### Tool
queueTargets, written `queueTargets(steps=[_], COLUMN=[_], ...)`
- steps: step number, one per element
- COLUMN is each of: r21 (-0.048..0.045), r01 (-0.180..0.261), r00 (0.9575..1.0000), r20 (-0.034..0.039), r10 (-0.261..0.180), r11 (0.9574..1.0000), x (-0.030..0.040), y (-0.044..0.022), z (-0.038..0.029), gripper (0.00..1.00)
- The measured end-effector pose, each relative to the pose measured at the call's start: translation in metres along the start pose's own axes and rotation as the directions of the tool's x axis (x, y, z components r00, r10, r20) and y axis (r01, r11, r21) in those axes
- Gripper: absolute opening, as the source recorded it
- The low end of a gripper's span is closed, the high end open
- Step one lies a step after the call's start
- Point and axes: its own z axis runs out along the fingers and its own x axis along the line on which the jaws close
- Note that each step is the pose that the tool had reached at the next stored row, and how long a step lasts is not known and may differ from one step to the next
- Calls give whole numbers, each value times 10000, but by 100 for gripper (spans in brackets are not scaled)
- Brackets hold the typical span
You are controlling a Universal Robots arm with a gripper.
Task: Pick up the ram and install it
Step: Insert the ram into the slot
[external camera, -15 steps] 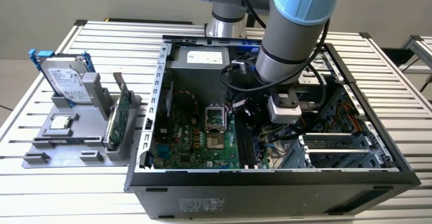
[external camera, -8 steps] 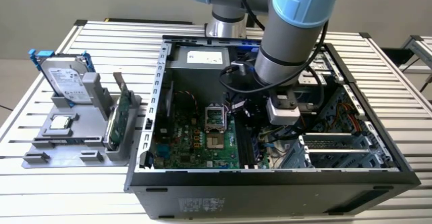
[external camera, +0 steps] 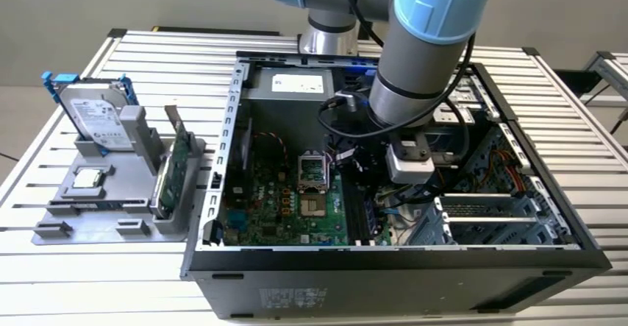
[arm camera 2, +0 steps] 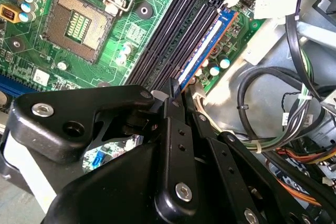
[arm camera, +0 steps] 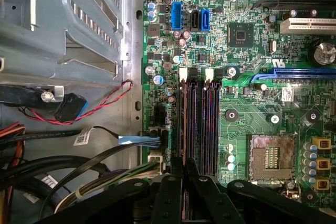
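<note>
Pressing ram [arm camera 2: 202, 51] (slotted) — tool [arm camera 2: 175, 88] closed.

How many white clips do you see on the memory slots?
2 white clips, side by side at the memory slots' ends away from the hand: one, the other. The hand covers the near ends; more may be hidden.

Grey arm [external camera: 417, 76], pale-blue joint caps
</note>
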Motion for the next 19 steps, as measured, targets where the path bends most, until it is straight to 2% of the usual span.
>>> queueTargets(steps=[9, 19], r21=[1, 3], r01=[1, 1], r00=[10000, 10000], r20=[6, 7], r10=[-1, -1], r11=[10000, 10000], x=[0, 1], y=[0, -2], z=[1, 34], gripper=[0, 0])
